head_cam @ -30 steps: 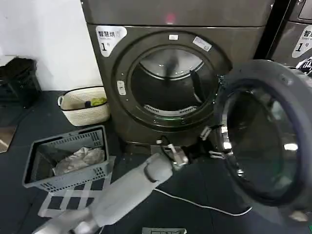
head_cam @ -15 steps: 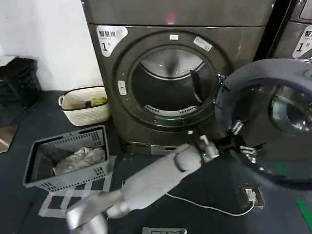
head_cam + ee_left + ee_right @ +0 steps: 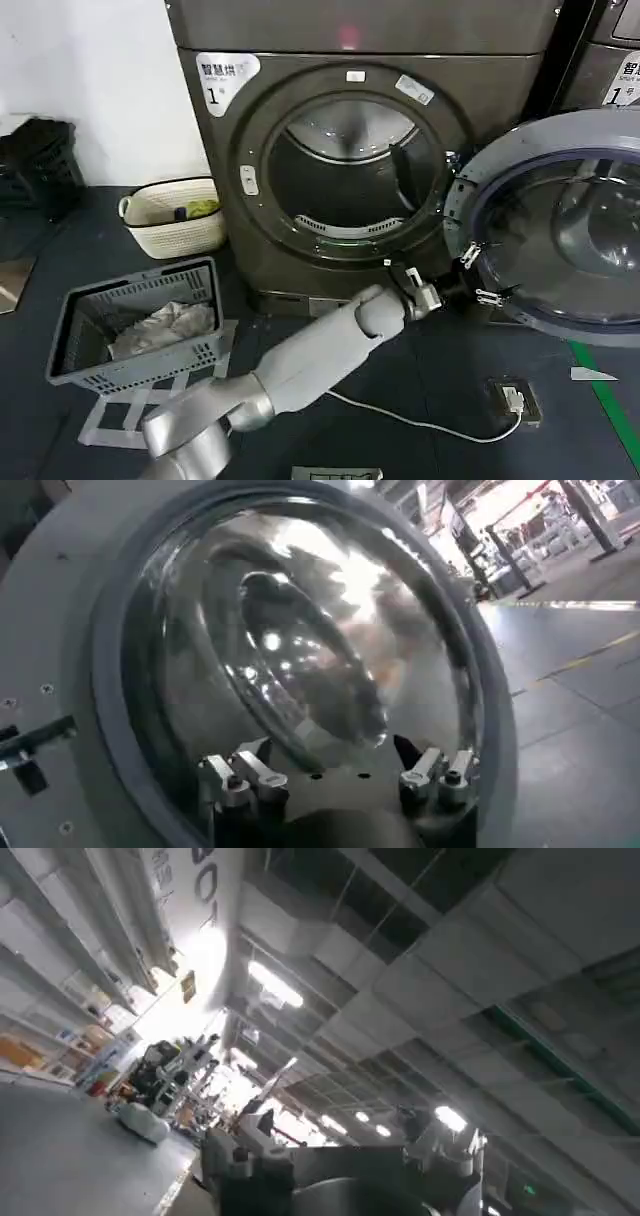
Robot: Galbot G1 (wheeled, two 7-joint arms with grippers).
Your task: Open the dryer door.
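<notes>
Since a second ago — dryer door [image 3: 560,225] swung wider, left tool [image 3: 478,281] spread apart at its inner edge.

Head camera looks down; left wrist close to dryer door [image 3: 300,650].

Count of items observed, by kind. Machines: two, namely one dark grey front-loading dryer [image 3: 350,60] and one partly visible second machine [image 3: 605,70]. Round chrome-rimmed porthole doors: one, the dryer door [image 3: 560,235], standing swung open. Baskets: two, comprising one grey slatted plastic basket [image 3: 135,330] and one cream woven basket [image 3: 170,215]. White cables on the floor: one [image 3: 420,422]. Robot arms: one, grey, carrying one pincer [image 3: 472,280].
</notes>
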